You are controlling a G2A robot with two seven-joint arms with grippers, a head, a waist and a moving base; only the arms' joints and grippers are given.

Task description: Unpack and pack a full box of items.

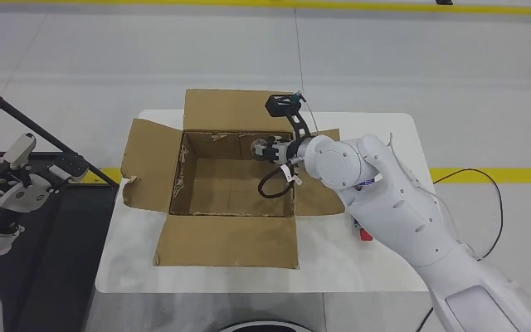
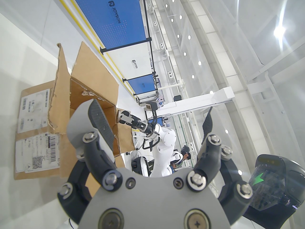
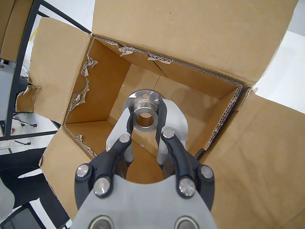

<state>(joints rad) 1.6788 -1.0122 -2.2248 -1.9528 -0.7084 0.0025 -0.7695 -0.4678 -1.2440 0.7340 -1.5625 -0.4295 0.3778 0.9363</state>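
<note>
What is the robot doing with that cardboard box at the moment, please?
The right gripper is shut on a flanged metal part, holding it above the open cardboard box. The box stands on the white table, flaps folded out. The left gripper is open, empty and apart from the box. Whether the part is going in or coming out cannot be told.

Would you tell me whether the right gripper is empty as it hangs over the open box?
No, the right gripper is shut on a metal flanged part above the open cardboard box.
</note>
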